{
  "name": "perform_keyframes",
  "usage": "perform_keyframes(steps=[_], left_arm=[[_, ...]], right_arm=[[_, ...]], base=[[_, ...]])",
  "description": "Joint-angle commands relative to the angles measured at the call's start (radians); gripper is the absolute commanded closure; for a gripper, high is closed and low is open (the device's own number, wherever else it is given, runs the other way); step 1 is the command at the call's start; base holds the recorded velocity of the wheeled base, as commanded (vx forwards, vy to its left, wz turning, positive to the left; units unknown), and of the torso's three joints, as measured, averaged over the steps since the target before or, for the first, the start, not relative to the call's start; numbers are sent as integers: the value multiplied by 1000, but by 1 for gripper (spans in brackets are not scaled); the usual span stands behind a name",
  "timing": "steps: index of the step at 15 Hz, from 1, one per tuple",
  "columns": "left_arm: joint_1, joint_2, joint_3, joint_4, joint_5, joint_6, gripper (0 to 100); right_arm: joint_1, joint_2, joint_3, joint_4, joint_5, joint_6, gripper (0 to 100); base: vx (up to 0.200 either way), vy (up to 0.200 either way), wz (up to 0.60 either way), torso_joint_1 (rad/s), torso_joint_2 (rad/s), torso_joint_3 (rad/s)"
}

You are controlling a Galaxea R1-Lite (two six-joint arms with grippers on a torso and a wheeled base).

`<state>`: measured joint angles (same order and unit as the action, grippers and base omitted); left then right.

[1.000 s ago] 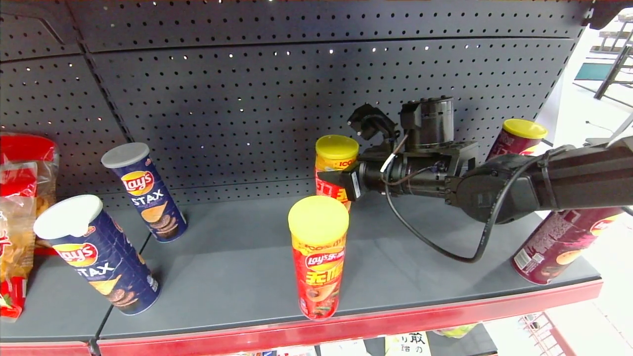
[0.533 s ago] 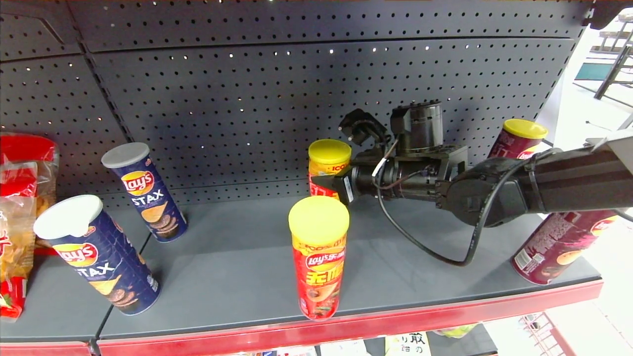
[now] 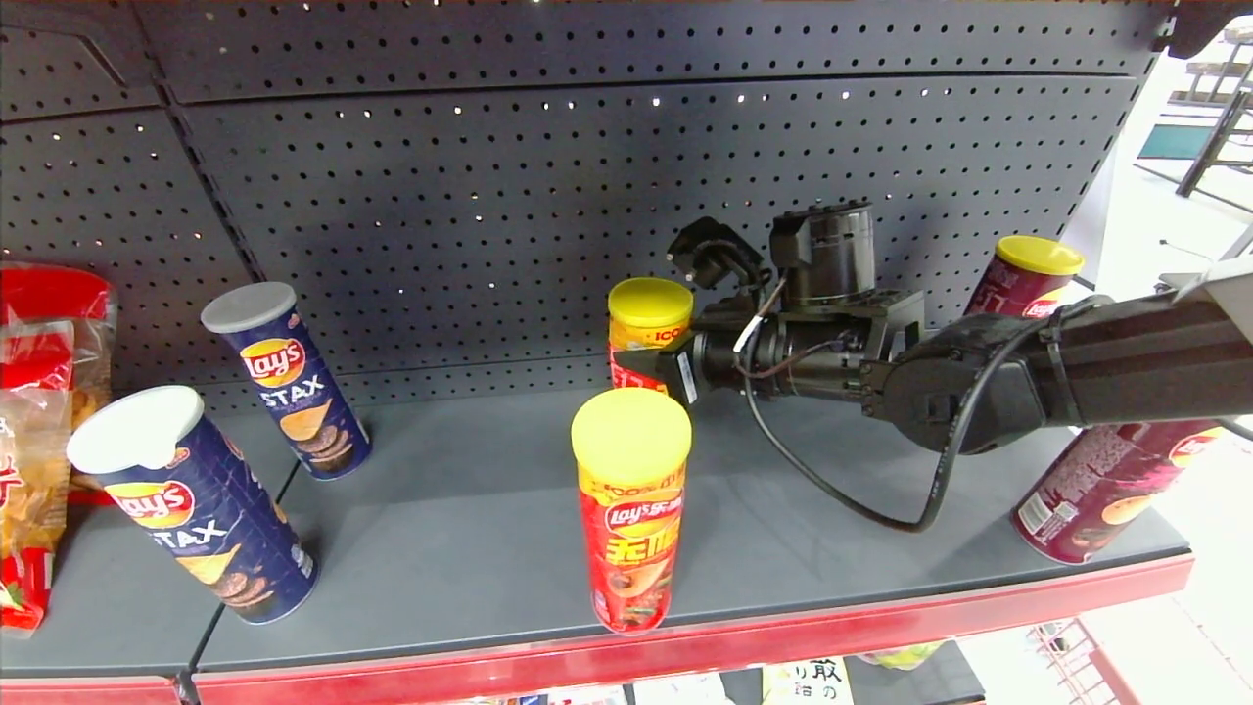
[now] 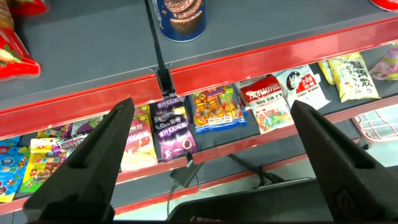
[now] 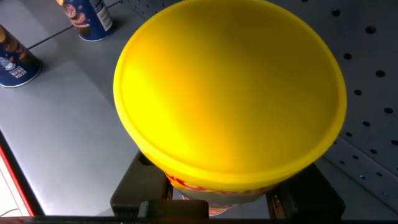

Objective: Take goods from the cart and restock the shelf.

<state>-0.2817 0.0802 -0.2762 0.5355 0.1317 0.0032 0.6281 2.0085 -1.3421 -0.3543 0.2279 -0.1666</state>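
At the back of the grey shelf (image 3: 470, 529), my right gripper (image 3: 654, 368) is shut on a red chip can with a yellow lid (image 3: 646, 328). The can is upright, close to the pegboard wall; its base is hidden behind another red yellow-lidded can (image 3: 631, 509) standing at the shelf's front edge. In the right wrist view the held can's lid (image 5: 230, 106) sits just above the gripper (image 5: 208, 202). My left gripper (image 4: 211, 155) is open and holds nothing, below the shelf's red lip (image 4: 261, 56) and facing a lower shelf of snack packets (image 4: 217, 112).
Two blue chip cans (image 3: 289, 377) (image 3: 191, 504) lean on the shelf's left half, with red snack bags (image 3: 39, 431) at the far left. Maroon cans (image 3: 1023, 274) (image 3: 1106, 490) stand at the right end. Bare shelf lies between the blue cans and the front red can.
My right arm has carried the held can a little to the left and slightly down, nearer the back wall. Nothing else has moved.
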Motion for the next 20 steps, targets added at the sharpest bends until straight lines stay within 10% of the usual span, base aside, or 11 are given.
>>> perform_keyframes(steps=[1,15,16,20], left_arm=[[1,3,0,0,0,0,0],[1,3,0,0,0,0,0],[-1,3,0,0,0,0,0],[-1,3,0,0,-1,0,0]], right_arm=[[2,-5,1,-2,1,1,100],[12,1,21,-19,-1,-1,100],[16,1,28,-19,-13,1,0],[16,-14,32,-19,-16,1,0]], base=[[0,0,0,0,0,0],[0,0,0,0,0,0],[0,0,0,0,0,0],[0,0,0,0,0,0]])
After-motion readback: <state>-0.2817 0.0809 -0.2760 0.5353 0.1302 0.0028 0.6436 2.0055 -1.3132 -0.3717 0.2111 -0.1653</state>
